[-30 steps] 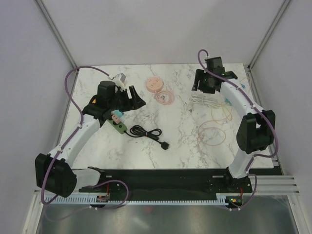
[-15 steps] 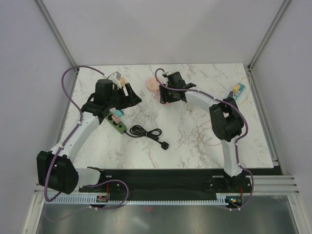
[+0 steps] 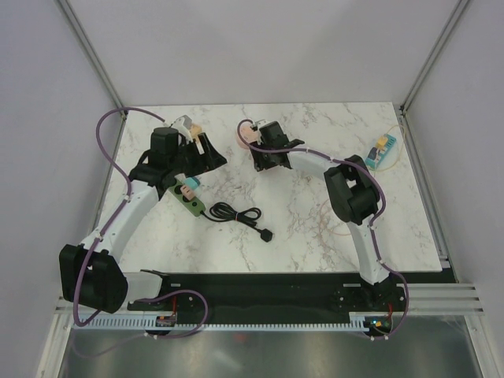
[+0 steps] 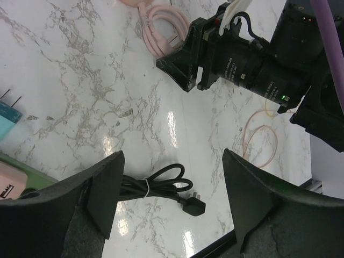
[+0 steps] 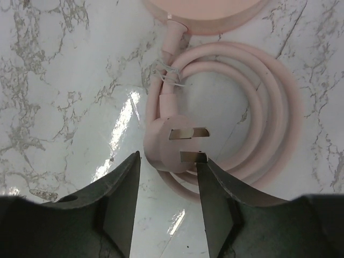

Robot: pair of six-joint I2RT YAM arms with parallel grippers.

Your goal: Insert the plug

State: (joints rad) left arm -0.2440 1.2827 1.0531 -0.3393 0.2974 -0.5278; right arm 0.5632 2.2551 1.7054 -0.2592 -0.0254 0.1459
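Straddling the pink plug (image 5: 172, 142), the right hand (image 5: 167, 183) is half open, empty. The plug rests on the counter (image 5: 54, 80) against its coiled cord (image 5: 269, 107), just beyond. Likely light, rigid and smooth: pinch the body's sides, clear of the blades. Left of the plug, the left hand (image 4: 172, 177) hangs open, empty.

The left gripper (image 4: 172, 164) and right gripper (image 5: 167, 161) face each other, both with jaws spread apart.
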